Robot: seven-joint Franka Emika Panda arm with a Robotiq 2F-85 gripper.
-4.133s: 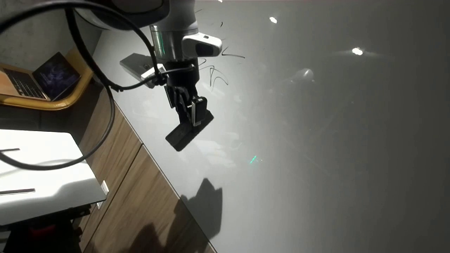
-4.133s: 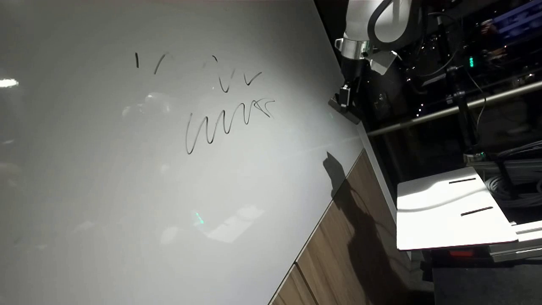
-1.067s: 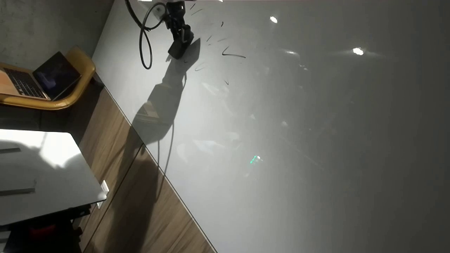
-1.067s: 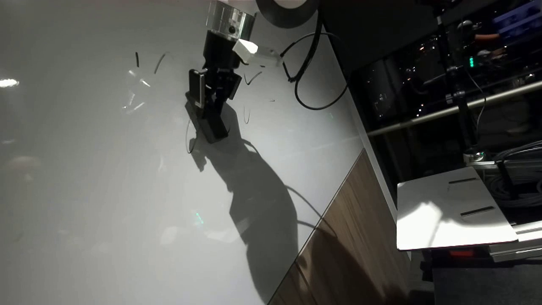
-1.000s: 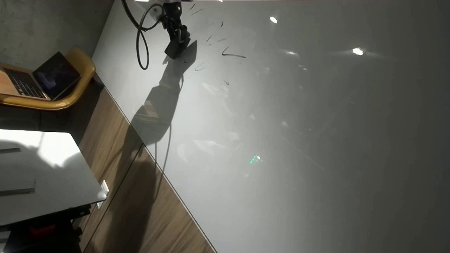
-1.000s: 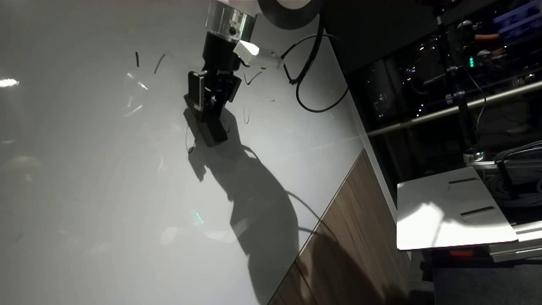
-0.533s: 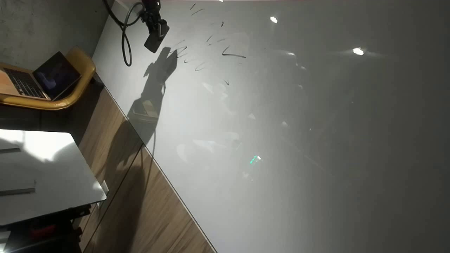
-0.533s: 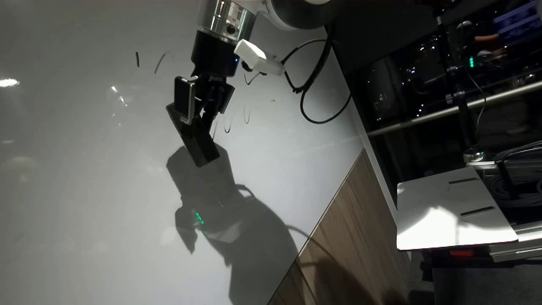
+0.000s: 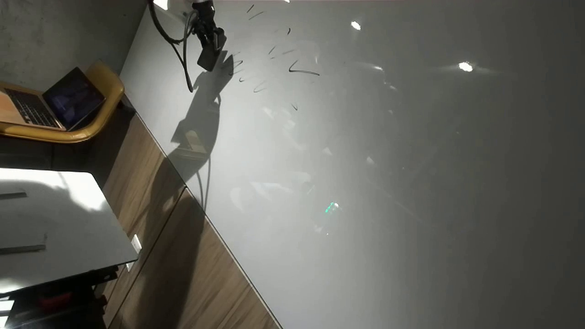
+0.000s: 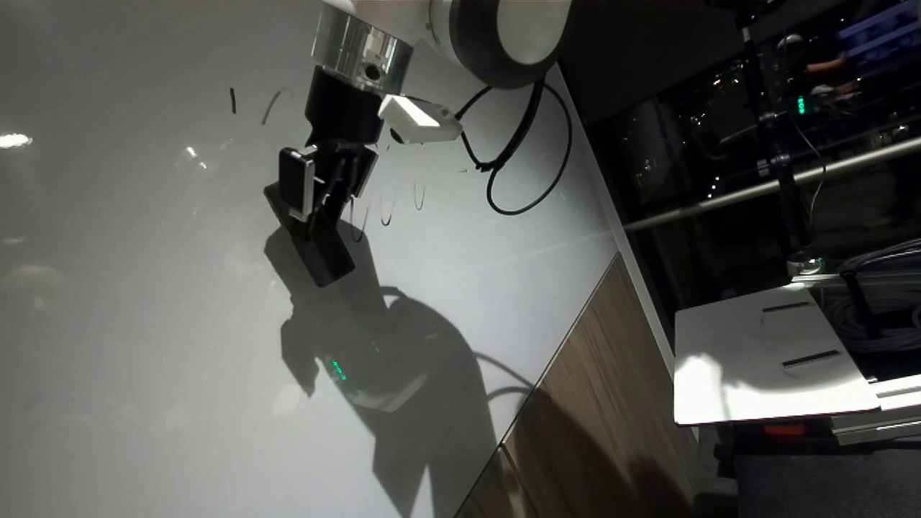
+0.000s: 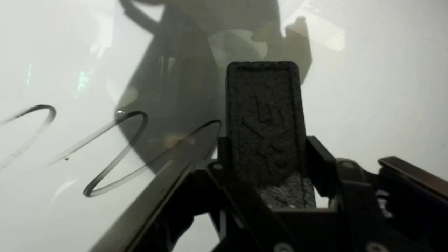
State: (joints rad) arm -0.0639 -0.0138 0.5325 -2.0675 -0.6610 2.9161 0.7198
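Jaws, part-open, clamp a dark block (image 11: pixel 266 115) by its sides. L. to r. in wrist view: curving marker strokes (image 11: pixel 113 164) on whiteboard (image 11: pixel 35 210), a broad shadow (image 11: pixel 182 80), then the block btwn fingers (image 11: pixel 320 155), far end sticking out past them; block-to-board contact can't be told.

Pincer (image 11: pixel 267 154) and black block (image 11: pixel 266 101) now farther across the white surface (image 10: pixel 180 432), the zigzag (image 11: pixel 117 158) down to fragments.

Both exterior views share the whiteboard (image 9: pixel 388 160), which the wrist view faces up close
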